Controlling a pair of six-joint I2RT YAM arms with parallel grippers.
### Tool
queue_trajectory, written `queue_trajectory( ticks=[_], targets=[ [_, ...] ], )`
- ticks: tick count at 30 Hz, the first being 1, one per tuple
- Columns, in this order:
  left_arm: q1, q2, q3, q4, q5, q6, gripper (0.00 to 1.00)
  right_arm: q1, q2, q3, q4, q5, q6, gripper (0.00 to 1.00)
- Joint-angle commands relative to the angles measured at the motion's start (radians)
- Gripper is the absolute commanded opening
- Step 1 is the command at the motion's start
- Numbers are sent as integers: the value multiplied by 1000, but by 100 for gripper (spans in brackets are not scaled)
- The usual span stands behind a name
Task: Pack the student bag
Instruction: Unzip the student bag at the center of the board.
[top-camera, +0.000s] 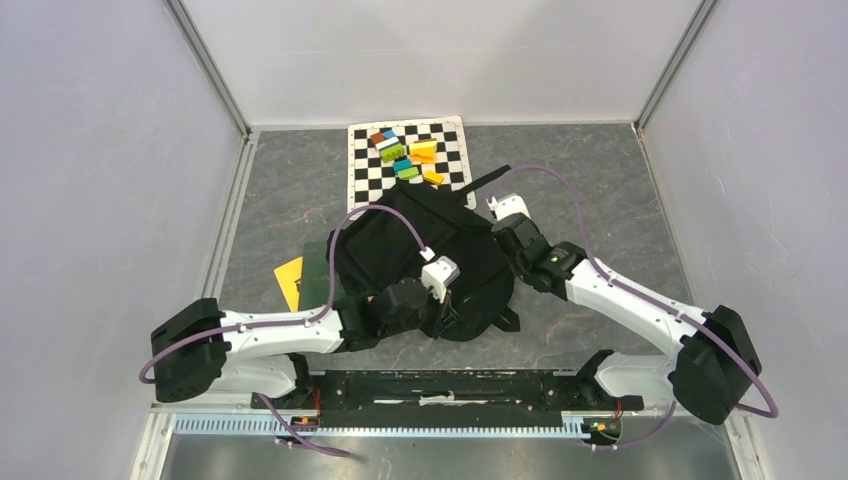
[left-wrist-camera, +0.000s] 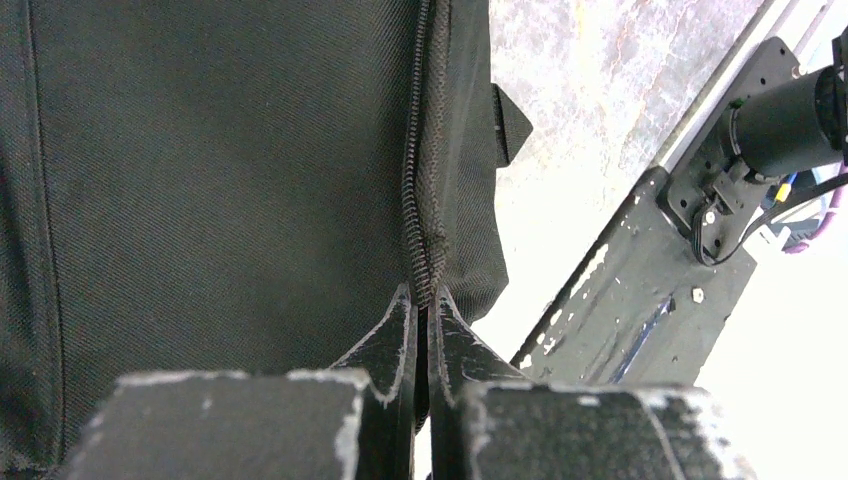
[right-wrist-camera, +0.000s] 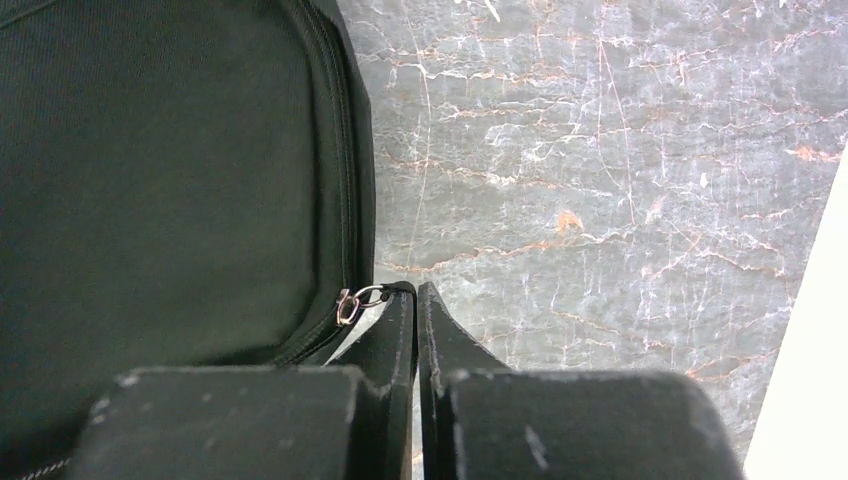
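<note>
The student bag (top-camera: 390, 250), a soft black backpack, lies flat in the middle of the table. My left gripper (top-camera: 452, 308) is at its near right edge. In the left wrist view this gripper (left-wrist-camera: 425, 292) is shut on the bag's zip seam (left-wrist-camera: 420, 150), with black fabric (left-wrist-camera: 200, 180) filling the left. My right gripper (top-camera: 492, 212) is at the bag's far right corner. In the right wrist view it (right-wrist-camera: 415, 288) is shut on the zip pull, whose metal ring (right-wrist-camera: 362, 298) sits at the fingertips, beside the bag (right-wrist-camera: 150, 180).
A black-and-white checkered mat (top-camera: 370, 180) with several coloured blocks (top-camera: 410, 155) lies behind the bag. A yellow notebook (top-camera: 290, 280) and a green one (top-camera: 318, 270) stick out from under the bag's left side. A black rail (top-camera: 440, 385) runs along the near edge.
</note>
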Motion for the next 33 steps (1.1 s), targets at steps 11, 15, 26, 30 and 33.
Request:
queue_trajectory(
  ticks=[11,15,26,30,33],
  targets=[
    [-126,-44,82,-259,-40,-95,54,-93,-110,-66,127,-169,-106,0],
    [-124,-1,202,-246,-102,-64,90,-93,-186,-140,123,-260,-69,0],
    [-104,358,575,-417,-322,-40,97,-93,-288,-168,87,-338,-41,0],
    [-101,418,590,-401,-345,-42,78,-93,-308,-165,75,-346,-40,0],
    [-102,425,557,-351,-339,-61,60,-93,-317,-165,69,-346,-35,0]
  ],
)
